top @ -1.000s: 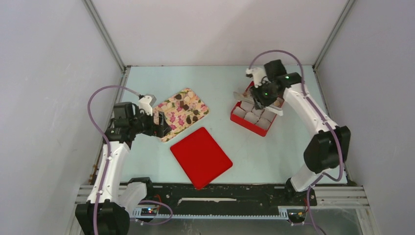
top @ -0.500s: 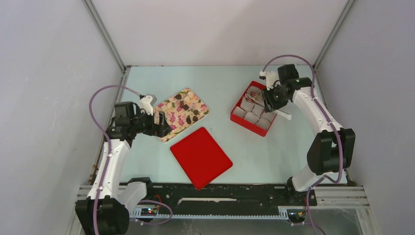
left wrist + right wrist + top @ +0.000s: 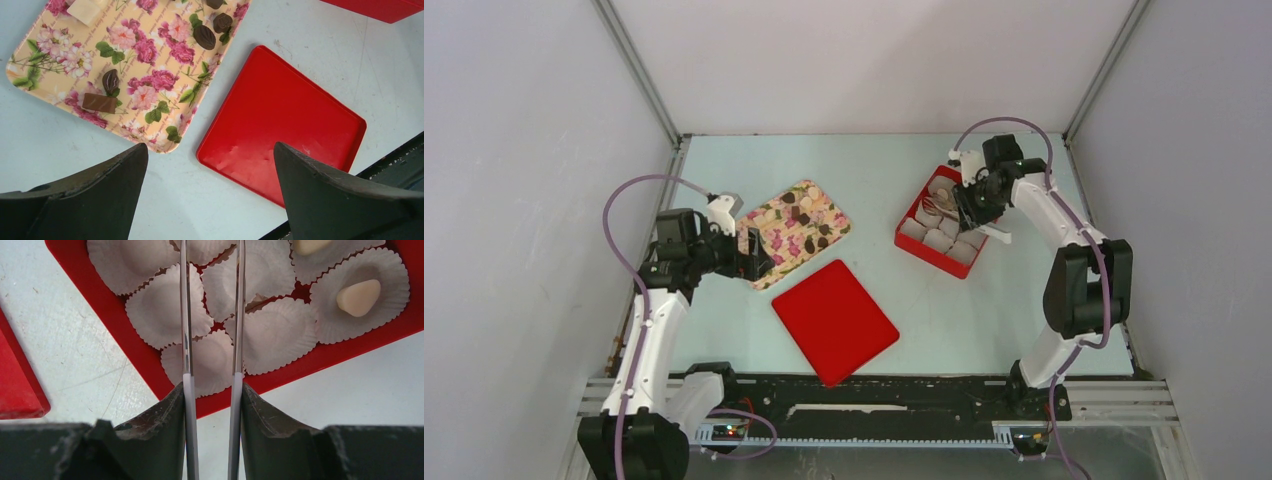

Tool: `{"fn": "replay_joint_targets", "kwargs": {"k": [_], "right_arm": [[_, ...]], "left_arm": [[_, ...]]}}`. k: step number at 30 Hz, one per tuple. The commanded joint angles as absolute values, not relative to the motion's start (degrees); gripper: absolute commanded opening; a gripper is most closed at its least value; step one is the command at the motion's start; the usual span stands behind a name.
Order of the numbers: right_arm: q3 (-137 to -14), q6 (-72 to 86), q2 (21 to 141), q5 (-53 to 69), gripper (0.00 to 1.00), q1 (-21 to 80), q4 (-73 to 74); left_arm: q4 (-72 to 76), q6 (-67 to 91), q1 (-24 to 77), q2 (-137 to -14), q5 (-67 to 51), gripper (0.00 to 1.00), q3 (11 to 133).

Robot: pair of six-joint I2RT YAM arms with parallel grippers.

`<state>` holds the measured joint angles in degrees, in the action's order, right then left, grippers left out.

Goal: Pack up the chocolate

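The chocolate lies on the floral tray [image 3: 769,245]: dark lumps [image 3: 204,37], a brown bar [image 3: 99,102] and a cream piece [image 3: 85,10]. Two cream pieces [image 3: 358,297] sit in white paper cups in the red box [image 3: 921,250]. My left gripper [image 3: 210,146] is open and empty above the table, at the left end of the tray [image 3: 60,75]. My right gripper [image 3: 212,390] is shut on metal tongs [image 3: 186,315], whose two blades reach out over empty cups. The tong tips are over the red box.
The flat red lid [image 3: 834,320] lies at the near middle of the table. The red box [image 3: 145,360] holds several empty crinkled cups [image 3: 162,310]. Enclosure walls stand on the left, back and right.
My right arm has shifted and turned at the wrist while keeping the tongs over the red box. The left arm has not moved.
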<state>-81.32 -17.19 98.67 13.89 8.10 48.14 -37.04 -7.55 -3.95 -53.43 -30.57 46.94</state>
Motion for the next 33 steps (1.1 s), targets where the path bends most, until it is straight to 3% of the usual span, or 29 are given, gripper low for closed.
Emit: {"fn": "replay_joint_targets", "kwargs": {"k": [1,12,25,33], "right_arm": [[-81.8,-17.6,99.5,14.2,0.40,7.9,45.0],[-81.7,-17.8,99.5,14.4,0.46,7.8,44.7],[-81.7,-17.5,89.9,14.5,0.44,8.2,45.8],[-84.9,-18.3,91.0,15.0,0.43,18.4,45.5]], "left_arm": [[-36.7,-7.8,-4.2,-52.3,-30.4,1.00,49.5],[-37.1,-7.6,-4.2,-52.5,-31.0,1.00,49.9],[-36.3,-7.8,-4.2,-51.3,-30.8,1.00,48.8],[-36.3,-8.9,-4.4,-48.5,-29.3,1.00,47.7]]}}
